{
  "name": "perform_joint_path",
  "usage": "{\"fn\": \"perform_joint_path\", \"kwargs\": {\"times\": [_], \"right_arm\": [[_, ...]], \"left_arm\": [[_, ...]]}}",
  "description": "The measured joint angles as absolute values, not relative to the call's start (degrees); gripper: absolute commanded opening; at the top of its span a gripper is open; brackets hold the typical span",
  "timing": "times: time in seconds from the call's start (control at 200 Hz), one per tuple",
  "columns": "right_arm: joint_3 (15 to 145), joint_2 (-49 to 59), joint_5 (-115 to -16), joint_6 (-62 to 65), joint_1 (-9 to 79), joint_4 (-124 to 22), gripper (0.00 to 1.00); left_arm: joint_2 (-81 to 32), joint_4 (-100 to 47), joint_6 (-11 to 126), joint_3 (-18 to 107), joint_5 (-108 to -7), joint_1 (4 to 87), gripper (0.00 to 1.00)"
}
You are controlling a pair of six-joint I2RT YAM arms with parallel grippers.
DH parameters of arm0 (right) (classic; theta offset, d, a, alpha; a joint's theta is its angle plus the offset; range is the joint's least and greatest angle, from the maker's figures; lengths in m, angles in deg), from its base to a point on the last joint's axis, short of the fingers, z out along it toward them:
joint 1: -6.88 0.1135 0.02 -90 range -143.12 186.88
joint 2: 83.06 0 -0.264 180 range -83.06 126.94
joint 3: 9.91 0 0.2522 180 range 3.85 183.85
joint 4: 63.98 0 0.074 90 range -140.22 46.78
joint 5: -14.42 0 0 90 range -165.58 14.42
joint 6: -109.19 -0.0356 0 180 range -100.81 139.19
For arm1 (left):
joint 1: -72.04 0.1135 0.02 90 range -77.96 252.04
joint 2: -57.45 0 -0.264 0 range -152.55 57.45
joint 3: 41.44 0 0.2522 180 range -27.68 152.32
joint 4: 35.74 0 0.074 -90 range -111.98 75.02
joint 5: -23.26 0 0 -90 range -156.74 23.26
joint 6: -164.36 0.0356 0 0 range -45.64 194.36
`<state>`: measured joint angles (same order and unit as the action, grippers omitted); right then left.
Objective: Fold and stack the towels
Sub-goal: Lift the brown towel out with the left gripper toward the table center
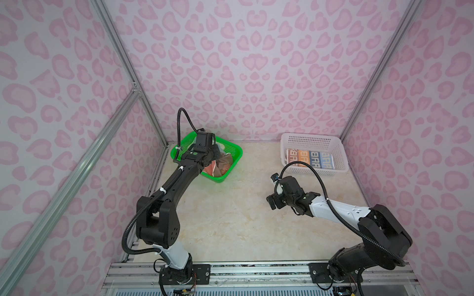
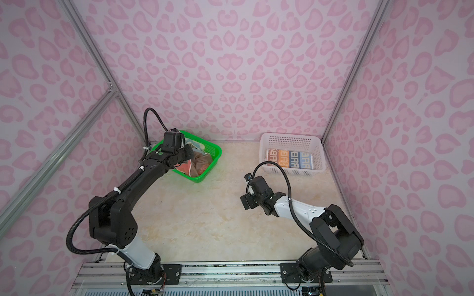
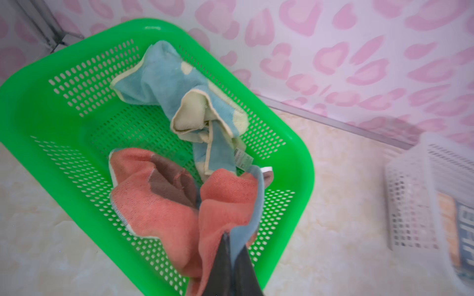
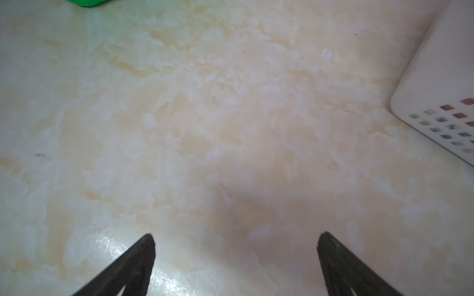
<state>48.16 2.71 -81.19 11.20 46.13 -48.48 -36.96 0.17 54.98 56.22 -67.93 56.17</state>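
One pick under way: our left gripper [image 3: 229, 238] is clamped on the orange towel [image 3: 159, 205] in the green basket [image 3: 305, 164], right gripper [image 4: 236, 238] gaping empty, well away from it. Next we probably lift it clear.

This is a robot test cell in a lab, not a home: a marble-look tabletop [image 1: 243, 225] is boxed in by flat wall panels [image 1: 256, 64] printed with pink hearts and held in bare aluminium framing [image 1: 77, 164]. Two cabled robot arms, the left arm [image 1: 177, 184] and the right arm [image 1: 341, 210], are bolted to a metal rail [image 1: 256, 269] along the front edge. The props are plain, a green basket [image 1: 218, 179] and a white basket [image 1: 307, 141], both perforated plastic.
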Motion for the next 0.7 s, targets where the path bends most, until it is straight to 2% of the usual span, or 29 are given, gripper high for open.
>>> {"fn": "perform_joint_path", "kwargs": {"times": [0.355,0.525,0.7], "right_arm": [[46.13,1.29,-87.79,6.9,46.19,-48.94,0.99],[42.92,-3.91,-95.94,2.7,46.11,-49.42,0.99],[37.1,-11.41,-102.28,-1.21,43.68,-51.89,0.98]], "left_arm": [[-21.55,-6.59,56.47,51.37,-48.46,52.62,0.02],[-16.43,-8.31,58.52,51.33,-42.29,45.0,0.02],[-16.02,-8.99,61.13,51.37,-38.32,34.68,0.02]]}}
